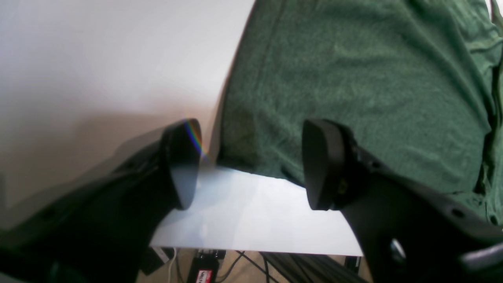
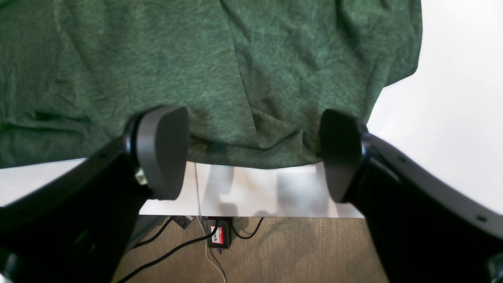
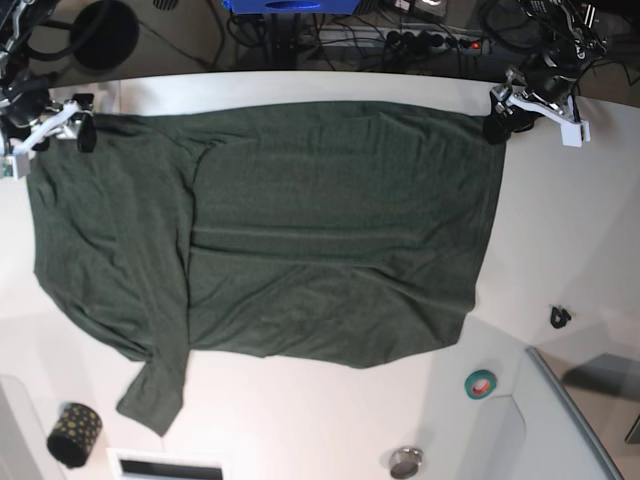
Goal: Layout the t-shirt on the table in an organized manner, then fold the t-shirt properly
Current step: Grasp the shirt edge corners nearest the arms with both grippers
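Closest to your left wrist lens, the left gripper (image 1: 247,165) shows two matte black, rounded paddle-shaped pads (image 1: 320,165) standing apart with nothing between them, so it is released; it rests at the corner of the dark green, soft heathered knit t-shirt (image 1: 353,86). One pad sits over bare white smooth surface (image 1: 98,59), the other over cloth. Your right gripper (image 2: 251,155) is likewise spread wide and holds nothing, its smooth curved pads (image 2: 161,149) straddling the shirt's hem (image 2: 251,157), where a diagonal crease and a small folded lip run through the fabric.

From the base view you see the t-shirt (image 3: 300,230) spread mostly flat across the broad white surface (image 3: 560,230), reaching almost from one gripper to the other along the far edge. A long fold line runs down it near one side, a short sleeve (image 3: 150,395) trails toward the near edge, and shallow wrinkles cross the middle. Near the shirt lie a small teal ring of tape (image 3: 481,383), a dark speckled cylinder (image 3: 74,434), a round metal piece (image 3: 405,461) and a grey raised tray (image 3: 570,420).
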